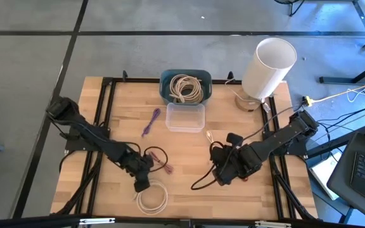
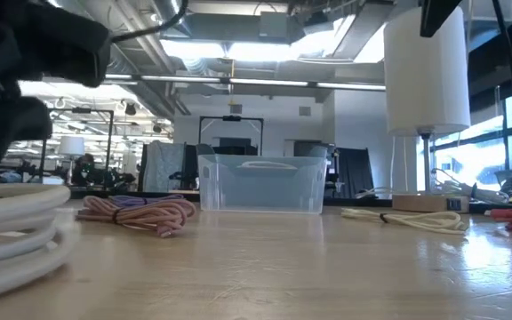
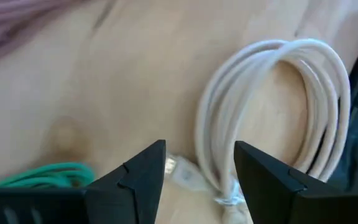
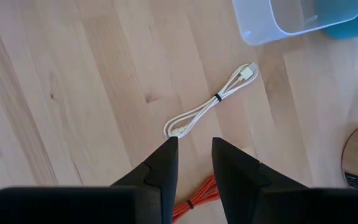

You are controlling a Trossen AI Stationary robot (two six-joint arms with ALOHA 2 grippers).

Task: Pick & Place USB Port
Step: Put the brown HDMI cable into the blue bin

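Observation:
A white coiled cable [image 1: 153, 198] lies near the table's near edge; it also shows in the left wrist view [image 3: 278, 93] and the low view [image 2: 12, 233]. My left gripper [image 1: 142, 184] [image 3: 197, 171] hovers over it, open. Its fingers stand on either side of the coil's tied end, and its connector [image 3: 182, 172] lies between them. My right gripper [image 1: 222, 176] [image 4: 194, 163] is open by a narrow gap, right of centre. It points down over bare wood near a small white USB cable [image 4: 213, 102] [image 1: 211, 137]. A clear plastic box [image 1: 185, 117] stands at the middle.
A blue bin [image 1: 167, 95] with coiled cables stands behind the clear box. A white lamp [image 1: 268, 66] stands at the far right. A purple cable [image 1: 151, 121], a pink cable [image 1: 165, 167], an orange cable [image 4: 194, 200] and a green cable [image 3: 42, 175] lie on the wood.

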